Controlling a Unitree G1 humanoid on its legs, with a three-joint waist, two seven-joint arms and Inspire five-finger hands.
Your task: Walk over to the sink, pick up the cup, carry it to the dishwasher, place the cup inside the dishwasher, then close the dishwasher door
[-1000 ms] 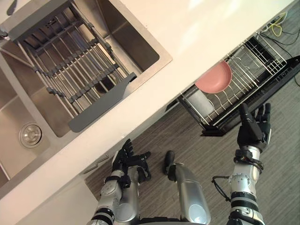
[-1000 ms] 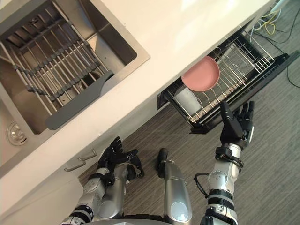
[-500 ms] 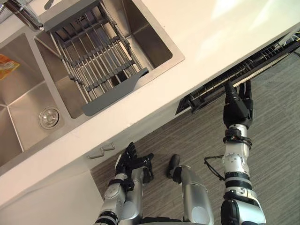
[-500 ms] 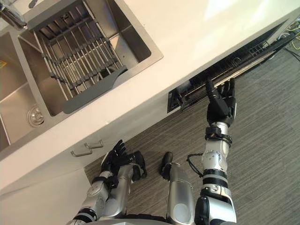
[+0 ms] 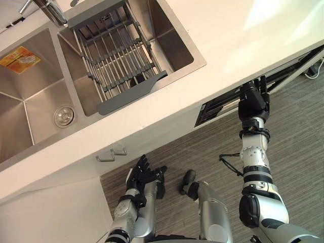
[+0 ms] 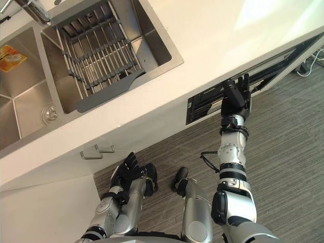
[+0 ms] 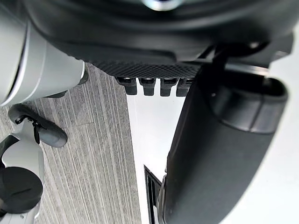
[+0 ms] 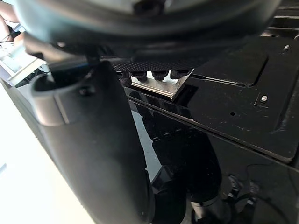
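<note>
The dishwasher door (image 5: 221,107) stands almost upright under the white counter (image 5: 243,45), leaving a narrow dark gap along its top edge. My right hand (image 5: 254,100) is raised against the door's outer face with straight fingers, open and holding nothing. In the right wrist view its fingertips (image 8: 154,74) lie on the glossy black door (image 8: 219,116). Low beside the cabinet front hangs my left hand (image 5: 144,174), fingers spread and nothing in it. The steel sink (image 5: 30,101) lies at the upper left.
A grey drying rack (image 5: 119,61) spans the sink's right basin, with a faucet (image 5: 50,9) behind it. An orange label (image 5: 21,55) lies in the left basin. A cabinet handle (image 5: 112,154) sticks out under the counter. Grey wood floor (image 5: 298,152) stretches to the right.
The dishwasher door has swung up from wide open, hiding the rack and pink plate, as my right hand moved inward with it. The camera has also shifted toward the sink.
</note>
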